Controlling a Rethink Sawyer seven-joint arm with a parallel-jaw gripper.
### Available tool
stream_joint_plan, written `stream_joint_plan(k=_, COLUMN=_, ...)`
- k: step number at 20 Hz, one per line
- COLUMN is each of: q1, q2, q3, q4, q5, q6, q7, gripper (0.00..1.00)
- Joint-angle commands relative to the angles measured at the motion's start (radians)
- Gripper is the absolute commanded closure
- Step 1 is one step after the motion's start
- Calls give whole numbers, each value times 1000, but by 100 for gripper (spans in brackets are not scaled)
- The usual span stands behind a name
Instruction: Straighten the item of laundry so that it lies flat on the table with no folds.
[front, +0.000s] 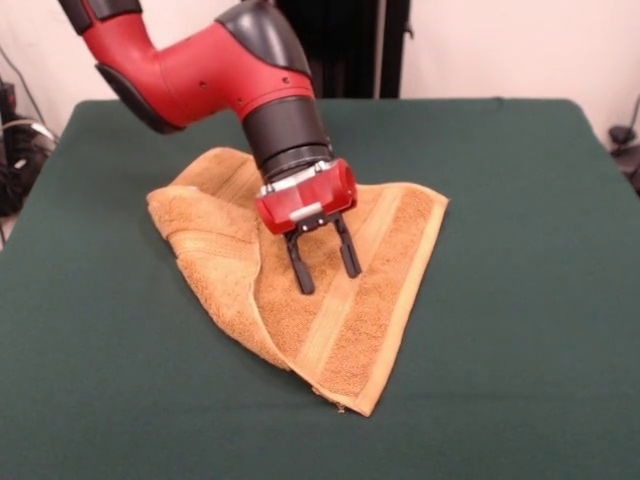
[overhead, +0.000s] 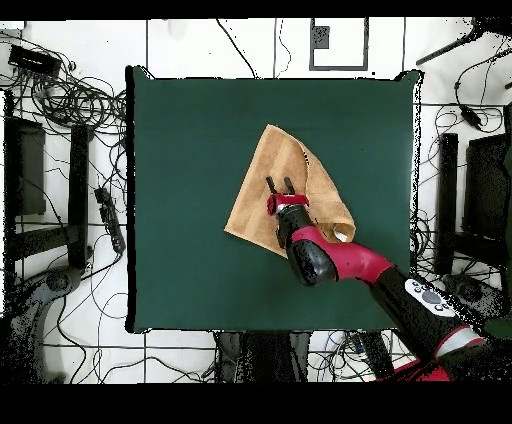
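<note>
Claw (front: 325, 267) (overhead: 280, 184) spread wide, both black fingers (front: 300, 272) apart, pinching nothing. Tips directly over towel (front: 370, 300) (overhead: 262, 190), at or just above its surface; contact unclear. Towel beneath claw on green table (front: 520, 320) (overhead: 180, 140), roughly mid-table, not flat: folded into rough triangle. In front view, doubled-over layers bunched left of claw, single flat layer with pale woven band (front: 335, 320) below and right of claw, tapering to point nearest camera. Red arm (front: 200, 70) (overhead: 340, 258) slanting down above towel.

Red-and-black arm (front: 200, 70) — slim black jaws
</note>
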Motion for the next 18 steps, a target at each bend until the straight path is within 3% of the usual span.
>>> stream_joint_plan(k=1, q1=2, q2=-30, q3=-20, q4=-66, q5=-41, q6=197, q7=63, gripper=0)
stream_joint_plan(k=18, q1=21, q2=-70, q3=-52, q4=-92, q5=-117, q6=191, q7=54, gripper=0)
